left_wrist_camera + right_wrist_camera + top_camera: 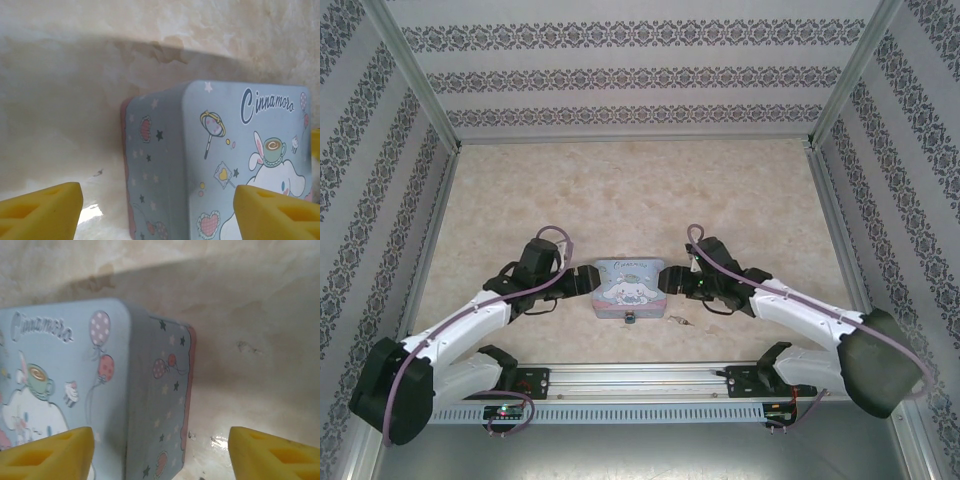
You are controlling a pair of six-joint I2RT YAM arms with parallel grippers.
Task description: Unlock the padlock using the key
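The tiny dark padlock (631,318) hangs at the middle of the near side of the pastel-blue cartoon tin (629,285). The thin pale key (679,321) lies on the table just right of it. My left gripper (584,281) is open at the tin's left end; in the left wrist view its yellow fingers (41,210) straddle the tin's left wall (160,175). My right gripper (670,280) is open at the tin's right end, where its yellow fingers (274,454) straddle the right wall (157,405). Neither gripper holds anything.
The beige marbled table (630,190) is walled by patterned panels on three sides. A metal rail (640,380) with the arm bases runs along the near edge. Purple cables (552,232) loop over both wrists.
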